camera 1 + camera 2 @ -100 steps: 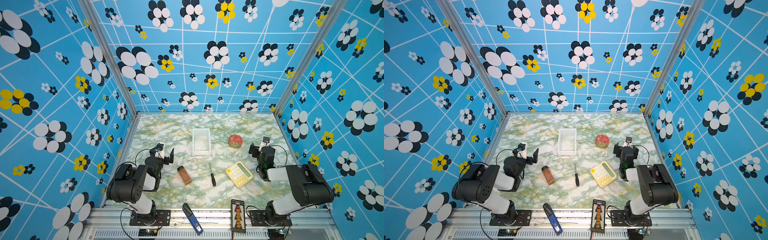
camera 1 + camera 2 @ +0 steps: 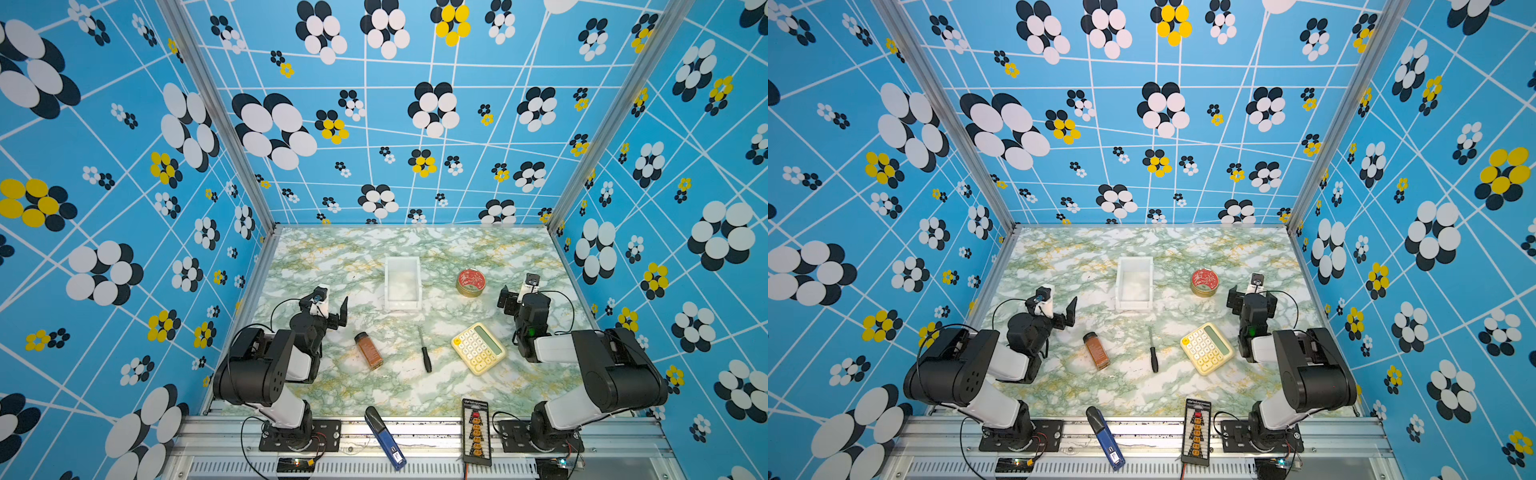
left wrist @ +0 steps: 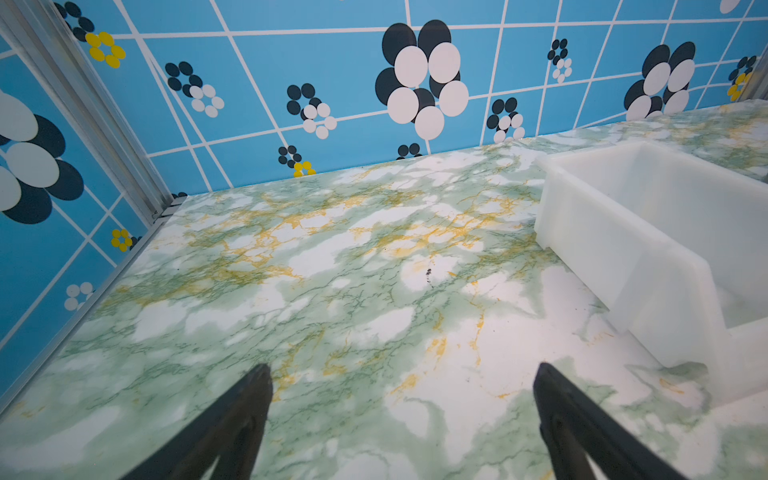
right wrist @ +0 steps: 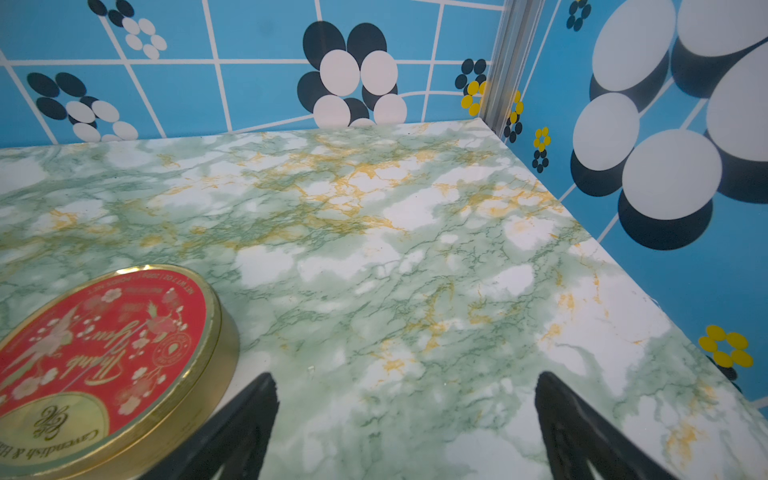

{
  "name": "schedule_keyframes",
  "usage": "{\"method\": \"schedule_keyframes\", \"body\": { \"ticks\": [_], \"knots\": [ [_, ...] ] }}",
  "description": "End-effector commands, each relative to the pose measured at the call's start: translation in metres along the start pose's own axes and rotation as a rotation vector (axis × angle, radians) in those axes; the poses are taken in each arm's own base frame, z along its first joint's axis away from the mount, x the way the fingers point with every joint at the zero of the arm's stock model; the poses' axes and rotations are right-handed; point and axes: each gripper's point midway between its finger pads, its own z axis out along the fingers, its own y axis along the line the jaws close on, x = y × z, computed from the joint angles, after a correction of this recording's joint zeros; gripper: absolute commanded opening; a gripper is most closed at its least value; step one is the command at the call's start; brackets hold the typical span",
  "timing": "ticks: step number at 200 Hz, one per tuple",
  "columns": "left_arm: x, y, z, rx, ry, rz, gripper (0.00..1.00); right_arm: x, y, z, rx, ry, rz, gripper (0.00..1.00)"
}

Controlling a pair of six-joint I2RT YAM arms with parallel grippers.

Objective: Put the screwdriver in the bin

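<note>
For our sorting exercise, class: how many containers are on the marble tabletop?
3. The white bin stands mid-table toward the back; the red-lidded round tin sits to its right; the spice jar lies on its side nearer the front, left of the screwdriver. None seems hidden.

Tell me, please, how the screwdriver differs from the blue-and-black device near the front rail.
The screwdriver is slim and dark with a thin shaft; the blue-and-black device is thicker. The screwdriver lies on the marble table; the device lies across the metal front rail. The screwdriver's shaft points toward the bin; the device lies slanted. Both lie flat.
</note>
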Motion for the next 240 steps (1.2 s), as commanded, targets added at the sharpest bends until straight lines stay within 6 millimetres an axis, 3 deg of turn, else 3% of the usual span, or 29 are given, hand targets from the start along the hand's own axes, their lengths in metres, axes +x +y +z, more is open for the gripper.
{"method": "schedule_keyframes", "body": {
  "ticks": [1, 140, 165, 205, 240],
  "knots": [
    [-0.001, -0.006, -0.002, 0.024, -0.012, 0.019, 0.99, -0.005, -0.003, 0.002, 0.015, -0.006, 0.014, 0.99],
    [-0.001, -0.003, 0.0, 0.014, -0.005, 0.013, 0.99, -0.005, -0.004, 0.002, 0.018, -0.005, 0.02, 0.99],
    [-0.003, 0.001, 0.005, 0.003, 0.011, 0.002, 0.99, -0.007, -0.013, -0.002, 0.068, 0.004, 0.035, 0.99],
    [-0.022, -0.002, 0.007, 0.047, 0.095, -0.002, 0.99, -0.035, -0.016, -0.017, 0.074, 0.039, -0.022, 0.99],
    [-0.025, 0.005, 0.015, 0.039, 0.245, 0.004, 0.99, -0.062, -0.02, -0.054, 0.054, 0.175, 0.079, 0.99]
  ]
}}
